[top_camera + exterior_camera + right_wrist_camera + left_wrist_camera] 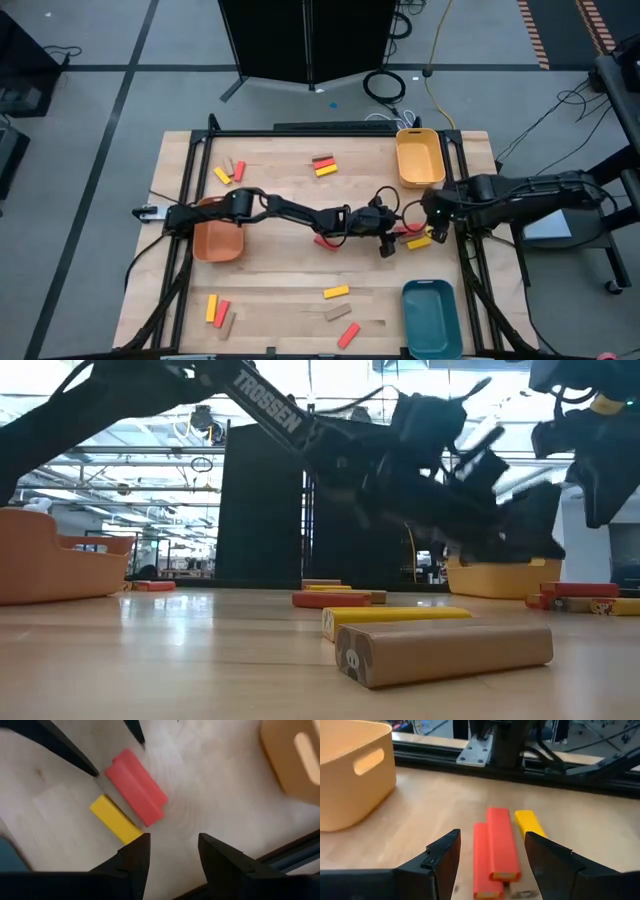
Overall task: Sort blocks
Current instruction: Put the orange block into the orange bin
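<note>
A red block lies on top of another red block and a tan block, with a yellow block (529, 822) next to them, toward the table's right edge (412, 235). My left gripper (492, 837) reaches in nearly level from the table's left (392, 238). It is open, one finger on each side of the red pair's near end, touching neither. My right gripper (172, 842) hangs open above the table just right of these blocks (432, 218), pointing down, with nothing between its fingers.
A yellow tray (418, 155) stands at the far right, an orange tray (218, 240) at the left and a teal tray (430, 315) at the near right. Other blocks lie scattered: (323, 165), (230, 172), (217, 310), (336, 292), (348, 335). A tan block (445, 650) lies near the front edge.
</note>
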Action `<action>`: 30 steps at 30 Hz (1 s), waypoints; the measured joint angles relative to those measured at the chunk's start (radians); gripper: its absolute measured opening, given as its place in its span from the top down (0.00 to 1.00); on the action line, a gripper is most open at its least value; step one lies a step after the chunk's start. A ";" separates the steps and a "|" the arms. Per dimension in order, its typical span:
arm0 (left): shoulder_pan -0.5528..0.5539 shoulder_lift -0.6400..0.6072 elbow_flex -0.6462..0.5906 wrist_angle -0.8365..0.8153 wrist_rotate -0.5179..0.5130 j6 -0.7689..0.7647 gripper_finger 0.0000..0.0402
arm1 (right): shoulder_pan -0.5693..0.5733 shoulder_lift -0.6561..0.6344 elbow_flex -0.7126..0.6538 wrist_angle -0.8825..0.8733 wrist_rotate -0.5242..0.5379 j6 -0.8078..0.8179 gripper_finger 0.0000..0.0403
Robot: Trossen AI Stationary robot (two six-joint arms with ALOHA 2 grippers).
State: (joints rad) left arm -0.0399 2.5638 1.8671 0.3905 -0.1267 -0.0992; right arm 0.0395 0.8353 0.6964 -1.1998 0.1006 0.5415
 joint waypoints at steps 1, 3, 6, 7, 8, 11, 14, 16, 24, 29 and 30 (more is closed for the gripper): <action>-0.001 0.011 -0.001 0.011 -0.001 0.000 0.46 | 0.000 -0.011 0.000 0.003 0.003 0.001 0.60; -0.002 0.031 0.002 0.051 -0.009 -0.001 0.46 | 0.000 -0.032 0.000 0.007 0.005 0.013 0.60; -0.002 0.044 0.011 0.075 -0.010 0.000 0.46 | 0.000 -0.051 0.000 0.013 0.004 0.032 0.60; -0.002 0.045 0.018 0.076 -0.010 0.000 0.46 | 0.000 -0.056 0.000 0.015 0.004 0.038 0.60; -0.003 0.046 0.020 0.076 -0.010 0.000 0.46 | 0.000 -0.058 0.000 0.016 0.004 0.043 0.60; -0.009 0.048 0.021 0.076 -0.010 0.002 0.46 | 0.000 -0.062 0.000 0.018 0.003 0.049 0.60; -0.013 0.048 0.021 0.057 -0.010 0.009 0.46 | 0.000 -0.063 0.000 0.021 0.002 0.053 0.60; -0.013 0.048 0.021 0.053 -0.009 0.010 0.46 | 0.000 -0.062 0.000 0.022 0.002 0.058 0.60; -0.007 0.049 0.021 0.033 0.010 0.030 0.46 | 0.000 -0.062 0.000 0.022 0.000 0.084 0.60; -0.004 0.049 0.021 0.037 0.016 0.033 0.46 | 0.000 -0.062 0.000 0.022 0.000 0.097 0.60; -0.005 0.049 0.021 0.034 0.018 0.033 0.46 | 0.000 -0.062 0.000 0.022 0.000 0.098 0.60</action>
State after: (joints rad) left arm -0.0444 2.6129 1.8885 0.4247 -0.1086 -0.0658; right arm 0.0395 0.7731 0.6964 -1.1778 0.1005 0.6398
